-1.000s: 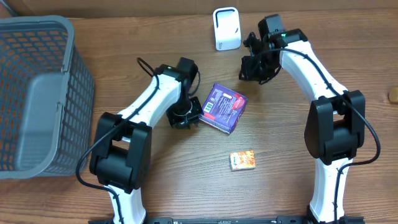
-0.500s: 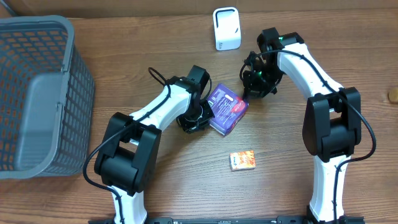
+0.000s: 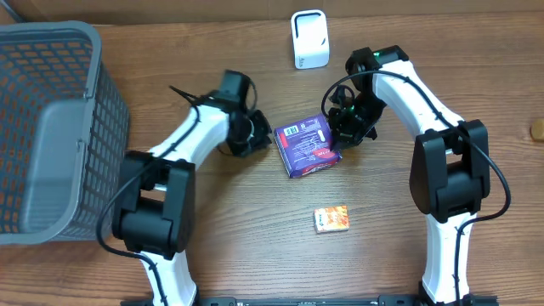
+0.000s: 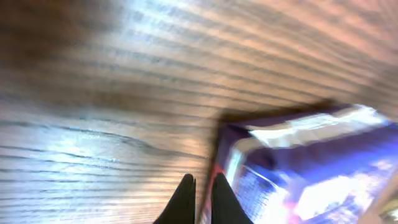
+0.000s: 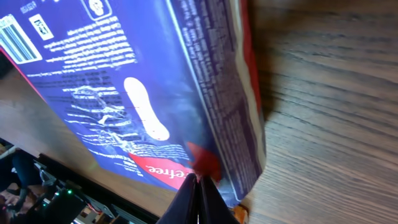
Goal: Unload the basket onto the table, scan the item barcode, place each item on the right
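The item is a purple box (image 3: 309,146) lying flat mid-table, its white barcode (image 3: 293,132) facing up at the far-left corner. In the right wrist view the box (image 5: 155,81) fills the frame and the barcode (image 5: 15,37) sits top left. My right gripper (image 5: 198,179) is shut, with its tips pressed against the box's red near corner; overhead it (image 3: 340,132) is at the box's right edge. My left gripper (image 4: 200,182) is shut with nothing between its fingers, right beside the box's (image 4: 311,162) left edge. The white scanner (image 3: 309,38) stands at the back.
A grey mesh basket (image 3: 51,127) fills the left side of the table. A small orange box (image 3: 331,218) lies in front of the purple box. The wooden tabletop (image 3: 255,246) stretches toward the front edge.
The purple box has turned and still shows its barcode side. The left gripper pulled back to the box's left edge. The right gripper came down to its right edge. Both jaws went shut.
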Tool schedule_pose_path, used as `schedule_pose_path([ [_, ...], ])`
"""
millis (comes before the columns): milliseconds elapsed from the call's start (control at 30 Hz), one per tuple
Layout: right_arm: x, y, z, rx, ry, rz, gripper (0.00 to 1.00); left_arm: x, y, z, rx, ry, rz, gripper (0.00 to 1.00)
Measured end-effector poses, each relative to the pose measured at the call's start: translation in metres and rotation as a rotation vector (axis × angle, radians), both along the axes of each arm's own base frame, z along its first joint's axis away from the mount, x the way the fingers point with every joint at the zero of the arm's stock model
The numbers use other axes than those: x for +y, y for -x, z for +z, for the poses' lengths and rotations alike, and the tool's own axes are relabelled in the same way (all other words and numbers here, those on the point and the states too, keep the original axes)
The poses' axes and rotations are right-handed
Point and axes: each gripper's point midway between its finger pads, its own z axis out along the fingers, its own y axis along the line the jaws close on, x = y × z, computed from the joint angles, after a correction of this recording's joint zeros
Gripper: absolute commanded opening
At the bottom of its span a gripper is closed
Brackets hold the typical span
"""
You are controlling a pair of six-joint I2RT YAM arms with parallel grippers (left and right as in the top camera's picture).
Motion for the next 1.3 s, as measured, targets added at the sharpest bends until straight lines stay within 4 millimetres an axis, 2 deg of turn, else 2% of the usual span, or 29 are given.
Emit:
schedule_pose_path([
  [33, 0.0, -0.001, 0.0, -0.006, -0.002, 0.0, 0.04, 0.002, -0.004, 0.006, -0.01, 0.02, -0.013, 0.05],
  [167, -0.002, -0.018, -0.003, -0.071, -0.018, -0.012, 0.2, 0.007, -0.008, 0.028, -0.015, 0.083, -0.072, 0.09],
  [267, -0.013, -0.038, -0.005, -0.133, -0.03, -0.046, 0.44, 0.006, 0.006, 0.029, 0.035, 0.096, -0.102, 0.12],
  [333, -0.025, -0.051, -0.005, -0.17, -0.035, -0.069, 0.49, 0.002, 0.014, 0.028, 0.058, 0.097, -0.124, 0.17],
  [433, -0.04, -0.064, -0.006, -0.208, -0.036, -0.096, 0.51, -0.012, 0.021, 0.029, 0.058, 0.104, -0.171, 0.22],
  [500, -0.045, -0.065, -0.006, -0.211, -0.037, -0.103, 0.51, -0.024, 0.027, 0.028, 0.058, 0.106, -0.206, 0.25],
  [667, -0.032, -0.064, -0.008, -0.219, -0.086, -0.085, 0.51, -0.05, 0.035, 0.025, 0.044, 0.085, -0.246, 0.32],
  [800, -0.021, -0.052, -0.019, -0.193, -0.104, -0.061, 0.51, -0.054, 0.039, 0.021, 0.058, 0.032, -0.217, 0.4],
  [933, -0.017, -0.047, -0.022, -0.176, -0.115, -0.055, 0.52, -0.048, 0.035, 0.018, 0.056, -0.006, -0.187, 0.46],
  [1167, -0.018, -0.047, -0.022, -0.177, -0.116, -0.057, 0.52, -0.038, 0.03, 0.016, 0.052, -0.034, -0.153, 0.39],
  [1300, -0.018, -0.047, -0.022, -0.176, -0.116, -0.057, 0.52, -0.036, 0.027, 0.016, 0.046, -0.034, -0.146, 0.3],
])
